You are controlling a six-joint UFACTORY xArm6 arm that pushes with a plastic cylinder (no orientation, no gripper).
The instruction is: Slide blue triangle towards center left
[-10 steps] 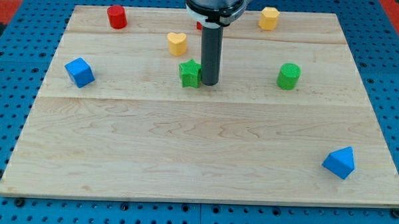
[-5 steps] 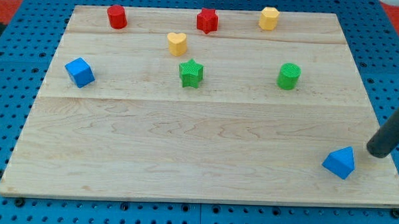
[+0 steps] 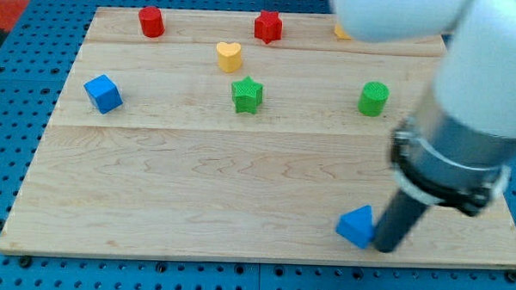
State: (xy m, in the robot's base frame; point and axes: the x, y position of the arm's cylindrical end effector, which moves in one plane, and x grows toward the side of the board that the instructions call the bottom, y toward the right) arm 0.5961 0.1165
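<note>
Blue triangle: the blue triangle [image 3: 356, 226] is lying near the view's bottom edge of the bench [image 3: 196, 186], right of the middle, with one corner pointing up toward the rod.
My tip: my tip [image 3: 383, 249] is pressing against the blue triangle's right side, touching it, at the view's lower right.
Gripper state: the arm is carrying no gripper at all, only the dark rod, so nothing is being clasped or held; the rod is leaning down to the bench from the grey and white arm body [image 3: 465, 126] that is filling the view's upper right.
Green cylinder: the green cylinder [image 3: 373, 98] is standing well above the triangle, just left of the arm body.
Green star: the green star [image 3: 247, 95] is sitting near the middle of the bench's upper half.
Yellow heart: the yellow heart [image 3: 229, 55] is resting just above and left of the green star.
Red star: the red star [image 3: 267, 26] is sitting by the view's top edge, near the middle.
Red cylinder: the red cylinder [image 3: 150, 21] is standing at the view's top left.
Blue cube: the blue cube [image 3: 102, 93] is lying at the left side, well apart from the triangle.
Yellow block: a yellow block [image 3: 340, 32] is peeking out at the top from under the arm; its shape is not showing.
</note>
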